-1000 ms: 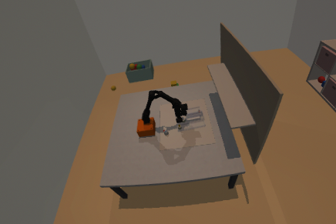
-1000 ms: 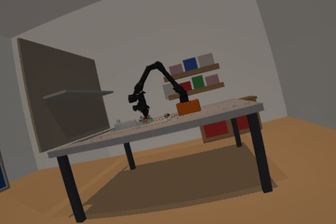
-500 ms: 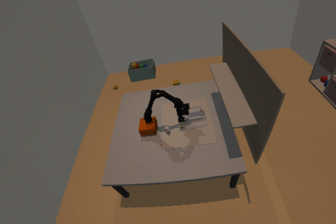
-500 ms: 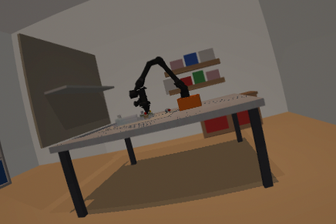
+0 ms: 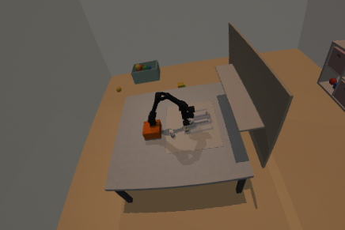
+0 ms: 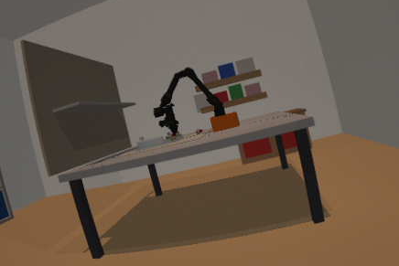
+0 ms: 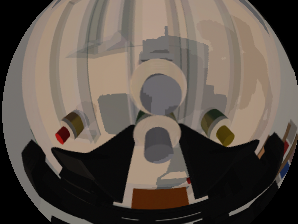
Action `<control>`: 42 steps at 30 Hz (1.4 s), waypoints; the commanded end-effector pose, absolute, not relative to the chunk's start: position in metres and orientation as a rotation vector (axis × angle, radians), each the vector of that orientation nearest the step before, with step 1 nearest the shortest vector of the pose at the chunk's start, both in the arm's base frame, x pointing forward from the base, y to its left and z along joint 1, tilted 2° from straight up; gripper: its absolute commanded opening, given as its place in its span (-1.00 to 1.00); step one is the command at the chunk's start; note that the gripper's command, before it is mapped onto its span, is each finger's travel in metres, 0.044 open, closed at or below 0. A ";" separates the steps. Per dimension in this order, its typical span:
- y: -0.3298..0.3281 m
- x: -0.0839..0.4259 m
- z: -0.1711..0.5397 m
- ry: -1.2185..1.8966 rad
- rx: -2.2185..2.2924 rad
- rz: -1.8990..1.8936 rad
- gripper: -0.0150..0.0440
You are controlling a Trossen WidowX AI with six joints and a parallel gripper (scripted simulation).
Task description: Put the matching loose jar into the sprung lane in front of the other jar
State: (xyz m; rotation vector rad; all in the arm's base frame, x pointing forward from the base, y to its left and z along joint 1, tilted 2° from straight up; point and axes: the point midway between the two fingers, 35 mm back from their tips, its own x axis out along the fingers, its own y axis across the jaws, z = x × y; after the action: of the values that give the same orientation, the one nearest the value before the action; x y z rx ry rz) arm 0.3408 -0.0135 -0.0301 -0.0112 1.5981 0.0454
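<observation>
Table: pale top (image 5: 138, 168) (image 6: 274, 127), mat (image 5: 178, 145) on it with the lanes.
Arm: I had it arched out from the orange base (image 5: 152, 132) (image 6: 224, 122) (image 7: 160, 198), wrist over the near ends of the lanes.
Lanes: clear dividers (image 5: 199, 130) (image 6: 152, 143) ran away from the base; I couldn't make out the pusher plate or the front stop.
Gripper (image 5: 187, 122) (image 6: 174, 133) (image 7: 156, 128): clenched on a jar, black fingers on both flanks.
Held jar (image 7: 157, 131): pale rim, grey top, between the fingers at the lane fronts.
Lane jar (image 7: 159, 87): same pale rim and grey top, directly ahead of the held one, rims looking close to touching (contact itself I couldn't confirm).
Neighbours: red-topped jar (image 7: 69, 127) one side, yellow-topped jar (image 7: 218, 129) the other, both near the fingers.
Risk, snap: opening before the new jar was down behind the stop would let the spring drive the row forward.
Risk, tipping: pushing too high could tilt the rear jar.
Risk, snag: a low approach could catch the stop; wide-opening fingers could clip a neighbour.
</observation>
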 end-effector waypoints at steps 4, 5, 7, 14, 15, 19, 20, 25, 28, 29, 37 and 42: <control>-0.014 0.344 -0.030 1.578 -0.010 0.042 -0.49; -0.014 0.344 -0.030 1.578 -0.010 0.042 -0.49; -0.014 0.344 -0.030 1.578 -0.010 0.042 -0.49; -0.014 0.343 -0.030 1.578 -0.010 0.042 -0.49; -0.014 0.342 -0.030 1.578 -0.010 0.042 -0.49; -0.014 0.342 -0.030 1.578 -0.010 0.042 -0.49; -0.014 0.342 -0.030 1.578 -0.010 0.042 -0.49; -0.014 0.341 -0.030 1.578 -0.010 0.042 -0.49; -0.014 0.340 -0.030 1.578 -0.010 0.042 -0.49; -0.014 0.340 -0.030 1.578 -0.010 0.042 -0.49; -0.014 0.339 -0.030 1.578 -0.010 0.042 -0.49; -0.014 0.338 -0.030 1.578 -0.010 0.042 -0.49</control>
State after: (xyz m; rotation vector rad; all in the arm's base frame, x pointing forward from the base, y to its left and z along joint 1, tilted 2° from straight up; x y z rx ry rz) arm 0.3351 -0.0137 -0.0302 -0.0105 1.5934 0.0442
